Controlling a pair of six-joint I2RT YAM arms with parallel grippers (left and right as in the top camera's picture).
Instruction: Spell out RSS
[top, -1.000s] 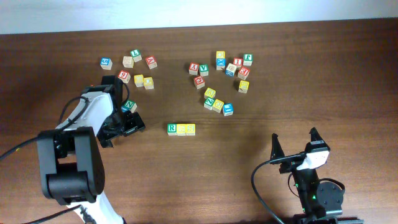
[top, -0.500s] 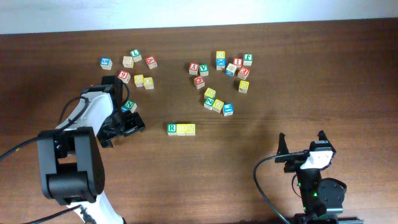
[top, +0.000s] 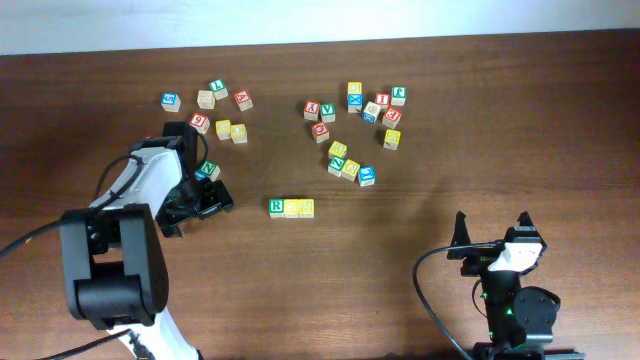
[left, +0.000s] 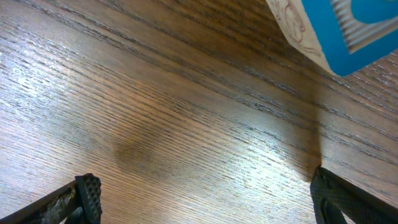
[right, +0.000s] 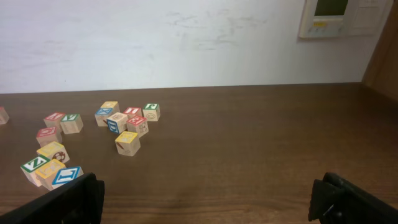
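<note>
We noted dark wooden table (top: 450, 120). Mid-table, green R cube (top: 277, 206) touched two yellow cubes (top: 299, 207), forming row. We saw left cluster (top: 223, 129) and right cluster (top: 338, 149) lying behind.

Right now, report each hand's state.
Left hand: open, holding nothing.
Right hand: open, holding nothing.

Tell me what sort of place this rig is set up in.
Probably an indoor lab or office: a wooden table set against a plain white wall, a wall-mounted control panel, and toy alphabet cubes scattered on the tabletop.
</note>
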